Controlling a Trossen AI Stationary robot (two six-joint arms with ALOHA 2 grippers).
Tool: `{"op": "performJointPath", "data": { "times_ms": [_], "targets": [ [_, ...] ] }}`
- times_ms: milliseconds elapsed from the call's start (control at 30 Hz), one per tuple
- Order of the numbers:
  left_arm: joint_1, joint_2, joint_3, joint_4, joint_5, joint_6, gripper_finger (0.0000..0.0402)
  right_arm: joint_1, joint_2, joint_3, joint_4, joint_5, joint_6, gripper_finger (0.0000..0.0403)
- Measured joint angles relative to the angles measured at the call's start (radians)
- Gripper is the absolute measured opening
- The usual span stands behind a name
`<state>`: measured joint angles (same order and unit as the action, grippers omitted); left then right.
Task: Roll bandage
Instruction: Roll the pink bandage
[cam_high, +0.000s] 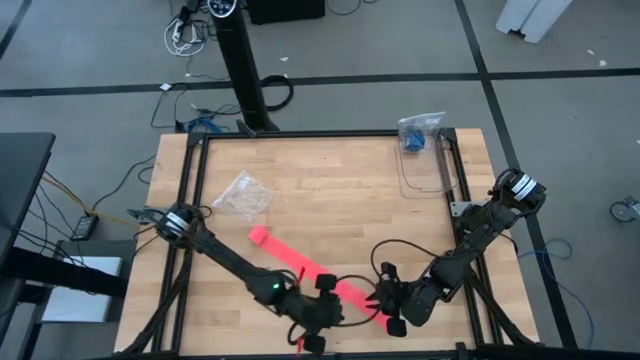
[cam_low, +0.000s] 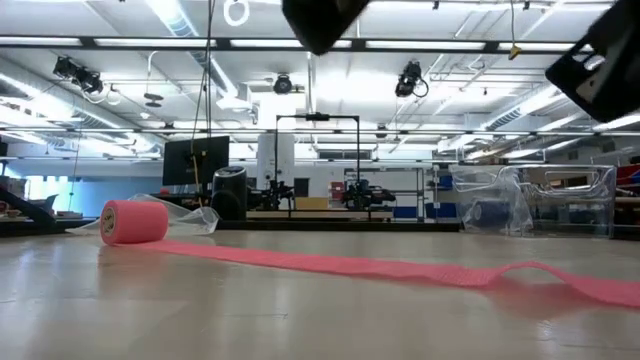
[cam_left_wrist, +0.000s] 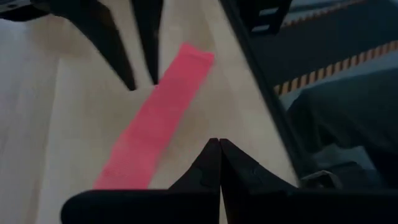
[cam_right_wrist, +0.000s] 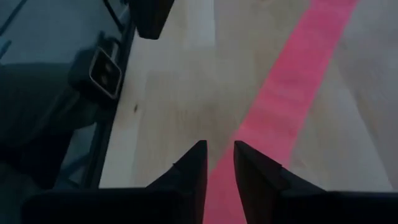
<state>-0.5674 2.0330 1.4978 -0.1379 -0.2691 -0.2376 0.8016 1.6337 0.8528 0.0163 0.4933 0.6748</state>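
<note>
- The bandage lies mostly unrolled, slantwise across the near part of the surface; only a small roll at its far end is wound, so most of the rolling appears left.
- The left gripper hangs low over the strip's near stretch, jaws closed and empty.
- The right gripper sits at the strip's near end, jaws slightly parted, holding nothing.

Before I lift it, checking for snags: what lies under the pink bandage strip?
Only bare wooden table shows beneath the bandage, which lies flat except one small hump near the right gripper. Under that end, both arms cover the view.
</note>
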Motion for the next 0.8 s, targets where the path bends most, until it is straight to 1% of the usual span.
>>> {"op": "performJointPath", "data": {
  "times_ms": [67, 167, 267, 367, 467, 567, 667, 800],
  "targets": [
    [-0.008, -0.031, -0.059, 0.067, 0.000, -0.002, 0.0002, -0.003, 0.000, 0.000, 0.025, 0.019, -0.013, 0.0075],
    [-0.016, -0.083, -0.184, 0.225, 0.015, -0.023, 0.0002, -0.008, 0.000, 0.000, 0.040, 0.044, -0.040, 0.0067],
    [-0.016, -0.134, -0.332, 0.474, 0.076, -0.032, 0.0002, -0.018, 0.000, -0.010, 0.093, 0.049, -0.089, 0.0057],
    [-0.017, -0.185, -0.471, 0.725, 0.117, -0.033, 0.0002, -0.045, 0.000, -0.049, 0.238, 0.039, -0.157, 0.0045],
    [-0.021, -0.248, -0.589, 0.871, 0.106, -0.032, 0.0001, -0.082, 0.000, -0.098, 0.394, 0.027, -0.231, 0.0030],
    [-0.031, -0.327, -0.696, 0.919, 0.051, -0.043, 0.0001, -0.121, 0.000, -0.147, 0.527, -0.001, -0.288, 0.0014],
    [-0.053, -0.412, -0.791, 0.928, -0.047, -0.082, 0.0001, -0.162, 0.000, -0.188, 0.623, -0.026, -0.318, 0.0004],
    [-0.089, -0.501, -0.896, 0.925, -0.200, -0.150, 0.0002, -0.204, 0.000, -0.209, 0.681, -0.089, -0.331, 0.0007]
  ]
}}
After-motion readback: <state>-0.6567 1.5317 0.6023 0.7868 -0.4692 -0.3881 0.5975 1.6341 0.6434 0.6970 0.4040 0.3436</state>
